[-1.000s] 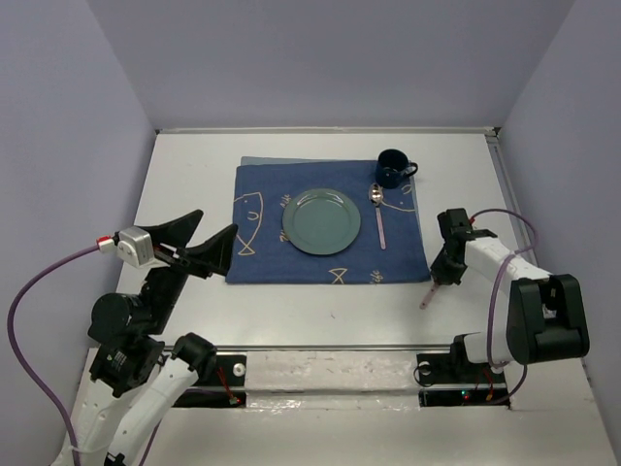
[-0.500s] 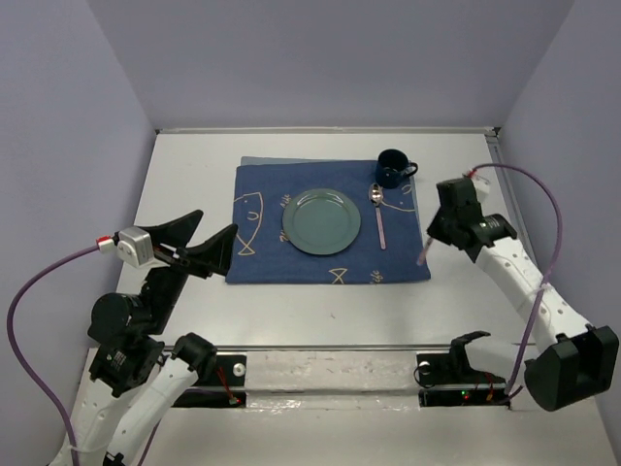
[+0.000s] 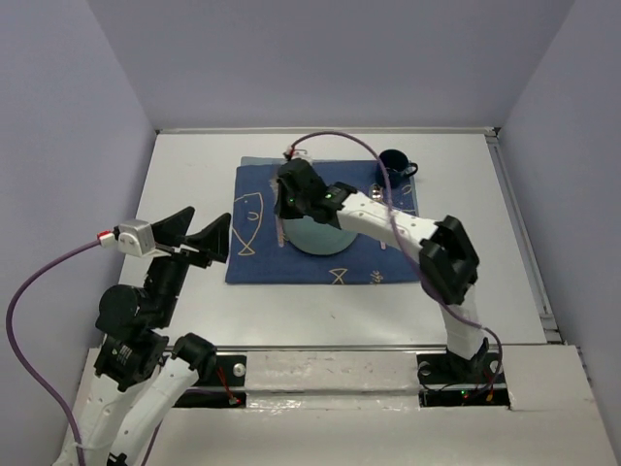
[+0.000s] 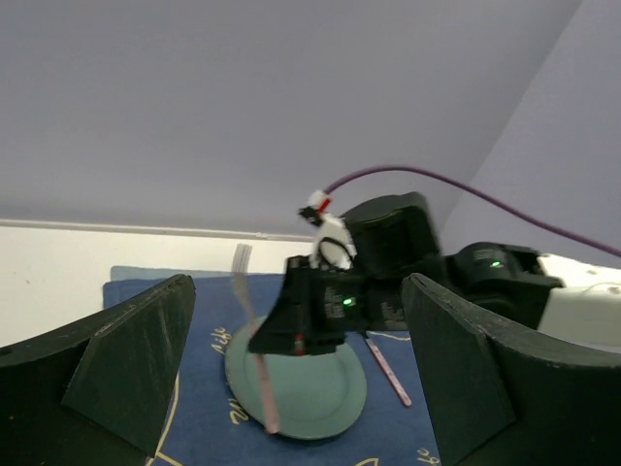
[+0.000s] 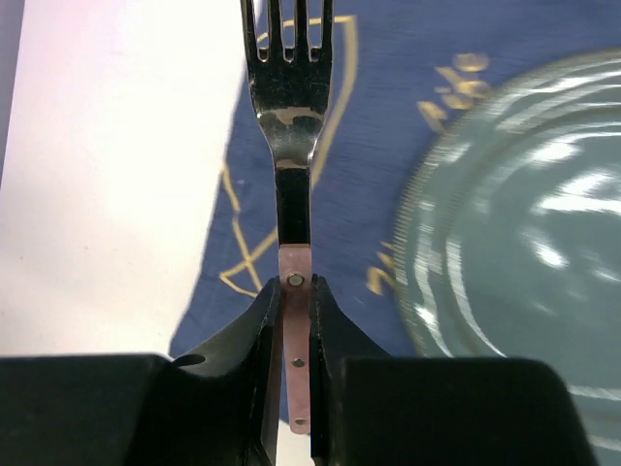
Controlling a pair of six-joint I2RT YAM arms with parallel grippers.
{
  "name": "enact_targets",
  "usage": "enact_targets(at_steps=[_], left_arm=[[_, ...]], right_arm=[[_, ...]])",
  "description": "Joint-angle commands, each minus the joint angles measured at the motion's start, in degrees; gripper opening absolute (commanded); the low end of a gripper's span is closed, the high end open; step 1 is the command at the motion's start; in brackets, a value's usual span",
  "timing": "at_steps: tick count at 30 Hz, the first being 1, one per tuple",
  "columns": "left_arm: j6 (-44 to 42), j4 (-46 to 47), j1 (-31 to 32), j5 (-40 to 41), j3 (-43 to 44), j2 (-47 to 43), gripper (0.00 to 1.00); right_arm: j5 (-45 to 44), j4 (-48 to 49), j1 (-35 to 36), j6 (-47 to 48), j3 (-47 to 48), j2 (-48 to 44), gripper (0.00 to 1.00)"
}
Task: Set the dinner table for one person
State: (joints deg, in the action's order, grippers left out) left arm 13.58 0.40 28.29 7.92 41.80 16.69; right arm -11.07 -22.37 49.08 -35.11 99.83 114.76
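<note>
Top, left-wrist and right-wrist views of 1 place setting. The dinner table (image 3: 189, 175) is a matte white rectangular top that fills the floor of the lavender-walled enclosure and lies under every other item.

A dark blue woven placemat (image 3: 254, 254) with yellow outline fish lies flat on its centre. On the placemat rests a round, glossy grey-green plate (image 3: 315, 239) with concentric ridges, its far half hidden by the right arm. Right of the plate lies a spoon (image 4: 386, 364) with a slim pink handle. A dark blue glazed mug (image 3: 393, 165) stands at the far right corner of the placemat.

The right gripper (image 5: 294, 291) is reached across the plate and is clenched on the flat pink handle of a fork (image 5: 288, 107), which shows 3 small rivets. The polished steel neck and 4 tines project beyond the black fingertips. The fork hangs over the left part of the placemat, just beside the plate rim. In the left-wrist view it stands near upright, tines up and blurred; whether its handle end touches the cloth cannot be told.

The left gripper (image 3: 207, 221) is held above the table's left side, its 2 wedge-shaped matte black fingers (image 4: 126, 359) spread wide and grasping nothing.
</note>
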Motion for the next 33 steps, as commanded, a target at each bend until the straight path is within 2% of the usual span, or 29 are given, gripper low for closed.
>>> enact_targets(at_steps=[1, 9, 33], left_arm=[[-0.2, 2.2, -2.0, 0.7, -0.6, 0.9, 0.99], [0.1, 2.4, -3.0, -1.2, -0.6, 2.1, 0.99], [0.2, 2.6, -3.2, -2.6, -0.6, 2.5, 0.99]], right_arm=[[3.0, 3.7, 2.6, -1.9, 11.1, 8.3, 0.00], [3.1, 2.8, 3.7, -6.2, 16.2, 16.8, 0.00], [-1.8, 1.2, 3.7, -8.7, 17.6, 22.0, 0.00]])
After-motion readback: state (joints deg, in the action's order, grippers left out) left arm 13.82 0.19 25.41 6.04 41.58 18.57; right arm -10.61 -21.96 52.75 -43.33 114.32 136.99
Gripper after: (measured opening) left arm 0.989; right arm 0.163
